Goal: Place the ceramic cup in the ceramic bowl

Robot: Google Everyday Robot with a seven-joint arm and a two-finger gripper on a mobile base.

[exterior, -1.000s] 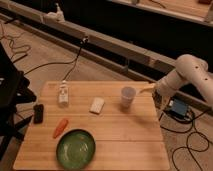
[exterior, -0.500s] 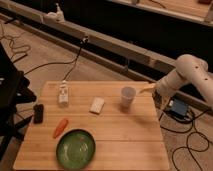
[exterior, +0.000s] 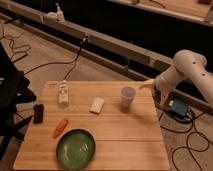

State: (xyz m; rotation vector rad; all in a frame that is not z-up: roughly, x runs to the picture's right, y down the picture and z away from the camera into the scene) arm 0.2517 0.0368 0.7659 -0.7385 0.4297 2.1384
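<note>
On the tabletop [exterior: 125, 145], the ceramic cup [exterior: 127, 96] is set near the far right corner, the gripper [exterior: 145, 84] is found at that corner just beside it, and the ceramic bowl [exterior: 75, 148] is placed by the near edge, left of centre.

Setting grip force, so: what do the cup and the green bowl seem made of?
The cup: matte whitish-grey, opaque, likely ceramic, though plastic is possible. The bowl: glossy green with bright highlights, likely glazed ceramic. The hand is close beside the cup's rim.
</note>
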